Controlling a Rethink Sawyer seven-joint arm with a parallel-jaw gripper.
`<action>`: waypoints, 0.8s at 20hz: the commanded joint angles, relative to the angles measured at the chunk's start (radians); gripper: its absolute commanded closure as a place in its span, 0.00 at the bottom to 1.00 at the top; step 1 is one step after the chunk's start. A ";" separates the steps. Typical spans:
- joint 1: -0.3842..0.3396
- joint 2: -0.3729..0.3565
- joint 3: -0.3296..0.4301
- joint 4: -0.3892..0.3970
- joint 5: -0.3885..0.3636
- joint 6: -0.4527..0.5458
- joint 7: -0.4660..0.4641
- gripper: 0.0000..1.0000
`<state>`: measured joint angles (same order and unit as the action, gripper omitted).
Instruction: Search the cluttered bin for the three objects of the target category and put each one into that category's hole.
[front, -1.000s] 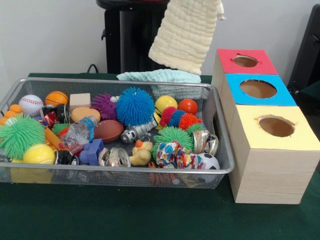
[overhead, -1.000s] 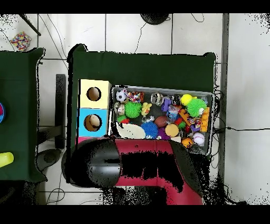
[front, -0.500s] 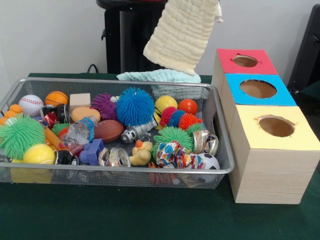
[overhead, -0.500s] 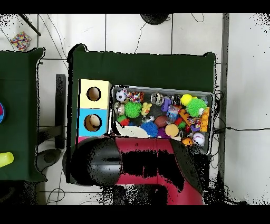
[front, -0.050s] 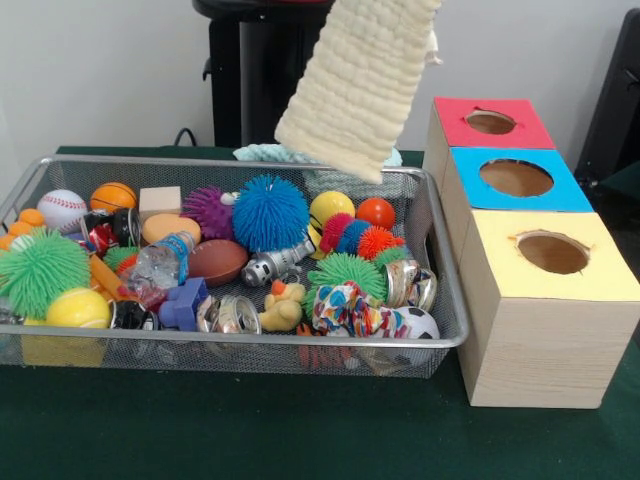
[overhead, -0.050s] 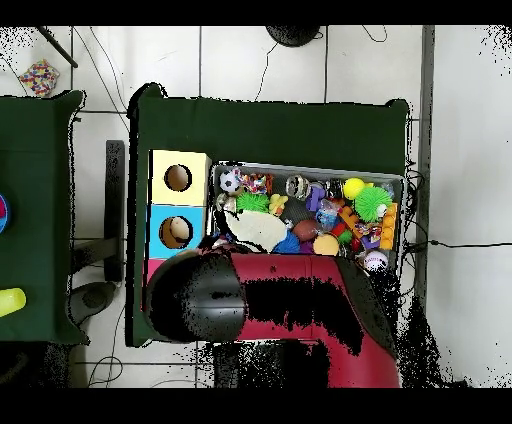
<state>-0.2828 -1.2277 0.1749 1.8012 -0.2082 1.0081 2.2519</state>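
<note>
I count three boxes (front, -0.050s: 520, 235) with one hole each, one wire bin (front, -0.050s: 440, 300), two cloths (front, -0.050s: 355, 80), four big spiky balls (front, -0.050s: 270, 212), three crushed cans (front, -0.050s: 228, 315) and one rubber duck (front, -0.050s: 283, 305).

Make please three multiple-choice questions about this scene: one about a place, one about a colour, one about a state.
1. Where does the cream cloth hang?
A. above the far rim of the wire bin
B. inside the yellow box
C. flat on the table

2. What colour is the top of the middle box?
A. green
B. blue
C. white

3. How is the cream cloth?
A. lifted, off the toys
B. folded under the bin
C. stuffed in a hole

Key: 1 A, it dangles over the back edge; 2 B, blue between red and yellow; 3 A, it hangs free.
</note>
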 joint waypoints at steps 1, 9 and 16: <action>-0.030 0.062 0.088 -0.051 -0.070 -0.043 -0.200 1.00; -0.048 0.057 0.089 0.010 -0.072 -0.117 -0.180 1.00; -0.069 0.125 0.085 0.079 -0.108 -0.283 -0.142 1.00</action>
<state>-0.3099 -1.1835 0.1995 1.7943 -0.2486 0.8684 2.2519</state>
